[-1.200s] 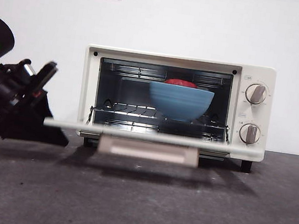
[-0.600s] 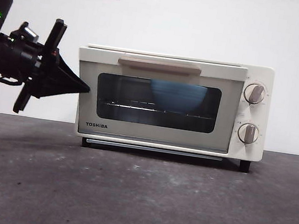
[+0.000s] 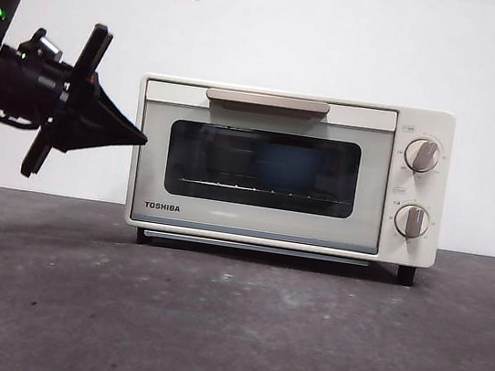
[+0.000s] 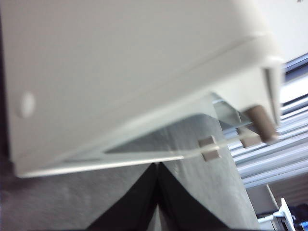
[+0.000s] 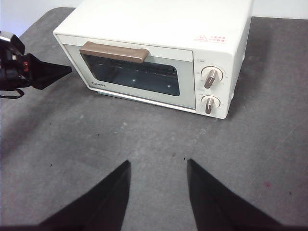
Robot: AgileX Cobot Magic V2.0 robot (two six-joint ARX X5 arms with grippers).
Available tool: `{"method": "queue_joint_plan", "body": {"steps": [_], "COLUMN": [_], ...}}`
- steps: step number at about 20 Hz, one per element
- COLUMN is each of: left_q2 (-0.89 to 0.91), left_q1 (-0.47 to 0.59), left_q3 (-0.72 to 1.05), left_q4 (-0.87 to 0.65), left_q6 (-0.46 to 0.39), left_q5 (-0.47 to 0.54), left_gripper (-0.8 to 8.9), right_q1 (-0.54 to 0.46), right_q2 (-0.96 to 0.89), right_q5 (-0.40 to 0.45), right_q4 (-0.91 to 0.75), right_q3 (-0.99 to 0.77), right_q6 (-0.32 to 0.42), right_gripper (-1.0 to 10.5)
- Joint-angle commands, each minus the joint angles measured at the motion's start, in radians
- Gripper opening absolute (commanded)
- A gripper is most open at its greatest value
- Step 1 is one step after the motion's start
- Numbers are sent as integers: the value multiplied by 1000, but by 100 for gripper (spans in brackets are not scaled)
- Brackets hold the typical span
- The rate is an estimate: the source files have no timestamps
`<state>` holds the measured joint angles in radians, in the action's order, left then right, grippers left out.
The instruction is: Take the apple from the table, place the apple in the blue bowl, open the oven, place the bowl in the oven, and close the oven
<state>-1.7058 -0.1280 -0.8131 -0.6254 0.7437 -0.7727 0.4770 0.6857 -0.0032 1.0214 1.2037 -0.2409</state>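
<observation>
Cream-white Toshiba oven (image 3: pixel 291 170) stands door-shut on the dark grey matt table (image 3: pixel 227 330), the blue bowl (image 3: pixel 289 166) dim behind its dark glass. Left gripper (image 3: pixel 134 138), jaws pressed together, sits just beside the door's edge, apparently from pushing. Right gripper (image 5: pixel 158 166) waits, jaws apart.

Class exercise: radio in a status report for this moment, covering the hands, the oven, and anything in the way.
Left hand shut, tip at the oven's left edge. Right hand open, above bare table. Oven door closed, blue bowl dimly visible inside. Nothing in the way.
</observation>
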Motion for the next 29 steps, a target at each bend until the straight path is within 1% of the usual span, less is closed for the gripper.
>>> {"method": "queue_joint_plan", "body": {"steps": [1,3,7,10,12,14,17,19,21,24,29], "left_q2": [69,127,291,409,485,563,669,732,785,843,873], "left_q1": [-21,-34,-78,-108,-127,-145,-163,-172,-175,-175,-175], "left_q3": [-18,-18,-18,-18,-18,-18,-18,-18,-18,-18,-18], "left_q4": [78,170,412,565,653,735,821,868,906,954,1000], "left_q6": [-85,-147,-300,-383,-423,-447,-469,-481,-494,-499,-500], "left_q5": [-4,15,120,198,241,280,325,334,343,368,373], "left_gripper": [7,7,7,7,7,7,7,7,7,7,7], "right_q1": [6,6,6,6,6,6,6,6,6,6,6], "right_q2": [5,5,-12,-29,-37,-43,-43,-41,-40,-40,-41], "right_q5": [2,-1,-13,-48,-84,-124,-185,-201,-207,-207,-206], "right_q4": [-18,-45,-160,-275,-359,-447,-573,-644,-709,-775,-809], "right_q3": [0,-23,-116,-214,-290,-368,-465,-515,-558,-604,-610], "right_q6": [15,24,47,48,48,49,74,74,74,73,74], "right_gripper": [187,187,187,186,186,186,185,164,119,8,5]}}
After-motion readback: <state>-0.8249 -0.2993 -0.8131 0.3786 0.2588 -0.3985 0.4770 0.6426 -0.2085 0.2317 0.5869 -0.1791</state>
